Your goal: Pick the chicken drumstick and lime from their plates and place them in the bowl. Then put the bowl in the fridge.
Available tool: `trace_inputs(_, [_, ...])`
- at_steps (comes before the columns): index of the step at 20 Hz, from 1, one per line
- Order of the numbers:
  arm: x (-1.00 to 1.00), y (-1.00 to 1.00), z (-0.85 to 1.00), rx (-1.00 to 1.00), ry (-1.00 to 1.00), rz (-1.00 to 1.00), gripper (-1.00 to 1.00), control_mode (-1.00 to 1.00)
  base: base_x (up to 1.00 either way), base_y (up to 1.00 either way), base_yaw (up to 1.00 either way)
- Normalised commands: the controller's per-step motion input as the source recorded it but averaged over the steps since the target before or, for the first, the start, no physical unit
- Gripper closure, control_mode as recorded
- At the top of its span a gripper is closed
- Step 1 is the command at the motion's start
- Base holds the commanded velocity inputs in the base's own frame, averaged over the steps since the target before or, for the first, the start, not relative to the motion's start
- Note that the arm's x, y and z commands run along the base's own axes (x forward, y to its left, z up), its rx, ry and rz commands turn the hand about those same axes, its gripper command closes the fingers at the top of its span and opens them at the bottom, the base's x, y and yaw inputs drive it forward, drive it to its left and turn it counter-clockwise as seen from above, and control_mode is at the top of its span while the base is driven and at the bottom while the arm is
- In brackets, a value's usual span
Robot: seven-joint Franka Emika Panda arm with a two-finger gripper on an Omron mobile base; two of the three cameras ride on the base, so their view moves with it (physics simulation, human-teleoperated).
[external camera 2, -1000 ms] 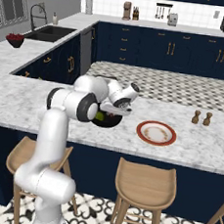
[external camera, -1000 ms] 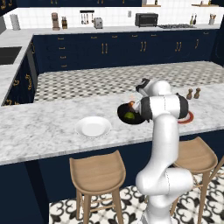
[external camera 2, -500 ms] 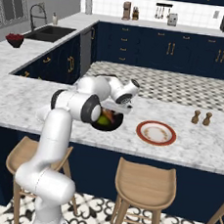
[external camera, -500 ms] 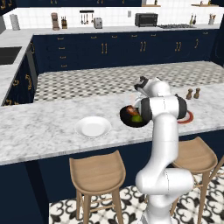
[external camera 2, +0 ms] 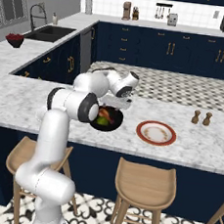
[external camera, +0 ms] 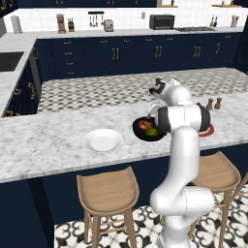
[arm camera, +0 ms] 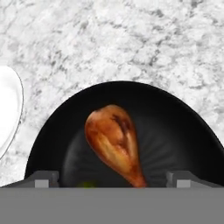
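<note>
The black bowl (external camera: 140, 134) (external camera 2: 113, 125) (arm camera: 52, 131) stands on the marble counter, between the plain white plate (external camera: 103, 140) (arm camera: 6, 109) and the red-rimmed plate (external camera 2: 156, 133) (external camera: 210, 130). Both plates are bare. The chicken drumstick (arm camera: 114, 142) (external camera: 143, 125) (external camera 2: 104, 113) lies inside the bowl, bone end toward the camera. Beside it sits the lime (external camera: 152, 131) (external camera 2: 102, 122), a green sliver (arm camera: 87, 184) in the hand view. My gripper (arm camera: 112, 179) (external camera 2: 119, 104) hangs open just above the bowl, its fingertips (arm camera: 41, 177) wide apart on either side of the drumstick and touching nothing. The fridge is out of view.
Salt and pepper shakers (external camera: 213, 103) (external camera 2: 202, 118) stand on the counter to the right of the red-rimmed plate. Wooden stools (external camera: 107, 191) (external camera 2: 145, 183) sit under the counter's near edge. Navy cabinets and a sink (external camera 2: 49, 32) line the far walls.
The jaws have opened from nearly shut to wide. The drumstick has left the fingers and now lies in the bowl beside the lime.
</note>
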Motion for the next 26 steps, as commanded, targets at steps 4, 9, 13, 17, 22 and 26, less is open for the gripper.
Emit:
trace_inputs(4, [-0.71, -0.25, 0.19, -0.02, -0.02, -0.18, -1.0, -1.0, 0.0, 0.0, 0.0])
trace_inputs(9, [-0.36, -0.21, -0.3, -0.05, 0.0, -0.32, -1.0, -1.0, 0.0, 0.0, 0.0])
trace_inputs(13, [0.04, -0.2, -0.42, -0.04, 0.01, -0.3, -1.0, -1.0, 0.0, 0.0, 0.0])
trace_inputs(17, [0.07, -0.43, -0.14, -0.02, 0.07, -0.32, -1.0, -1.0, 0.0, 0.0, 0.0])
trace_inputs(22, [0.03, -0.34, -0.04, -0.03, 0.04, -0.33, -1.0, -1.0, 0.0, 0.0, 0.0])
trace_inputs(26, [0.0, -0.05, -0.01, -0.02, 0.0, -0.29, -1.0, -1.0, 0.0, 0.0, 0.0])
